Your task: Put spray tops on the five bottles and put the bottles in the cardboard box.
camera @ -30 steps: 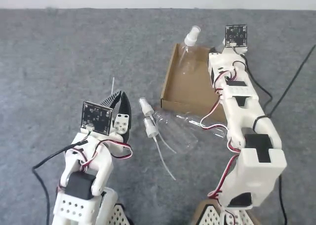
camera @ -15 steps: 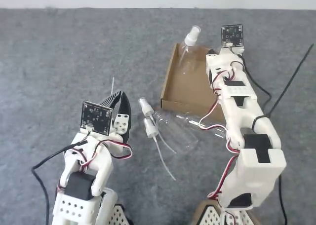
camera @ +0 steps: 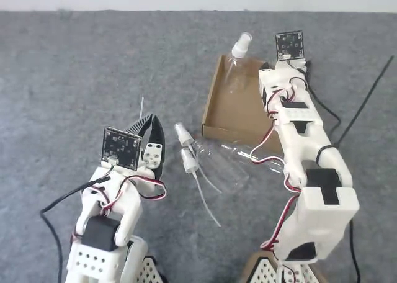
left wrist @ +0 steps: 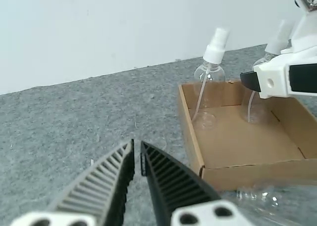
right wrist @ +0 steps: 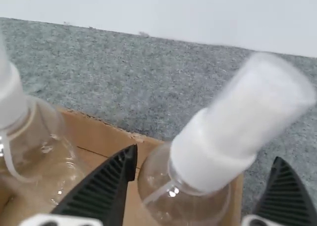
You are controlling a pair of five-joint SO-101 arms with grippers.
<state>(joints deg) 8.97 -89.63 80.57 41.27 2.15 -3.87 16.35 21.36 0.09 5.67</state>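
Bottle (right wrist: 168,191) upright in the cardboard box (camera: 239,112), spray top on, and the right gripper (right wrist: 203,159) has its jaws spread wide on either side of it. One jaw sits close to the glass and the other is well apart, so nothing is clamped. Over the last second that arm's wrist slides a touch toward 9 o'clock above the box's 12 o'clock end, then settles. That reads to me as a release, or a small lining-up, not a carry.

Just beside it stands a second capped bottle (camera: 239,56), also in the box, and it has not budged.

Out on the surface (camera: 93,66), at the box's 7 o'clock, two clear bottles (camera: 226,165) lie on their sides. Two spray tops (camera: 186,148) lie at their necks with the thin tubes trailing loose on the mat, so they look unfitted to me. Nothing there has shifted.

Down at 7 o'clock, the left gripper (left wrist: 137,151) is parked as it was, jaws all but closed with only a sliver between them, holding nothing.

So by my count two are boxed and two are waiting for tops. I can't place a fifth.
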